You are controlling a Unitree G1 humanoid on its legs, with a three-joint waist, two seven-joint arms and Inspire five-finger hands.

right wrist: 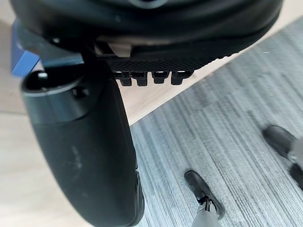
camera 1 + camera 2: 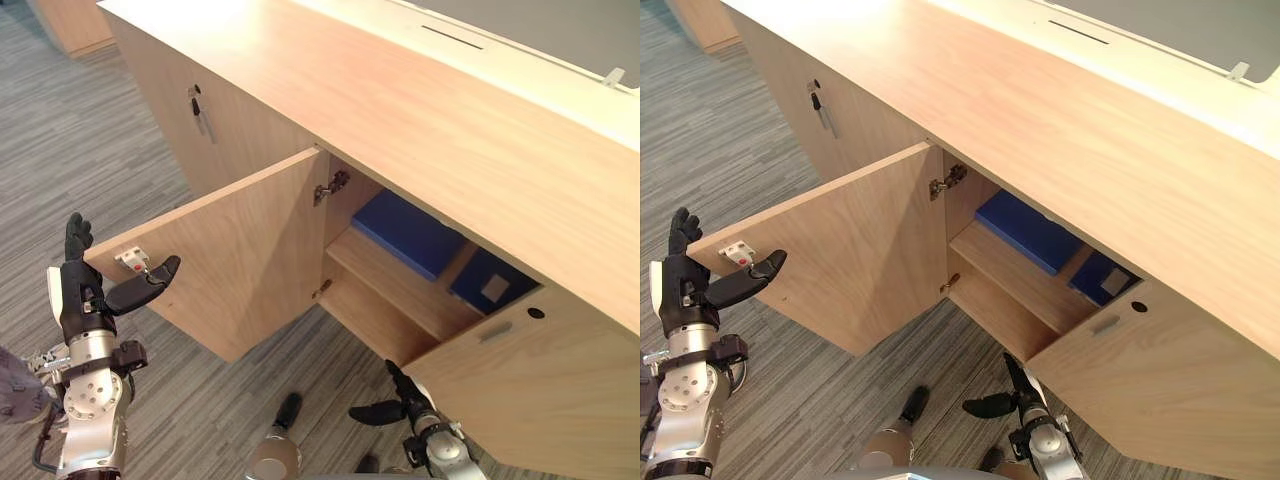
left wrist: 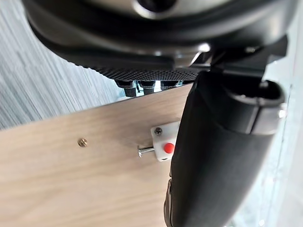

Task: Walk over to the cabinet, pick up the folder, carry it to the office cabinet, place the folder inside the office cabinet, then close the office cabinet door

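The blue folder (image 2: 405,232) lies on the shelf (image 2: 395,288) inside the office cabinet (image 2: 450,130), next to a blue labelled binder (image 2: 488,280). The left door (image 2: 240,250) stands open. The left robot hand (image 2: 78,300) straddles its free edge, fingers straight and thumb beside the white latch (image 2: 131,262). The right robot hand (image 2: 405,400) hangs released, fingers straight, below the right door (image 2: 540,390).

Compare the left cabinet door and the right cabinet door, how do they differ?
The left door is swung wide; the right door is shut, hiding part of one blue folder. The left door bears a white latch with a red button, the right door a dark hole and grey plate. Both are light wood.
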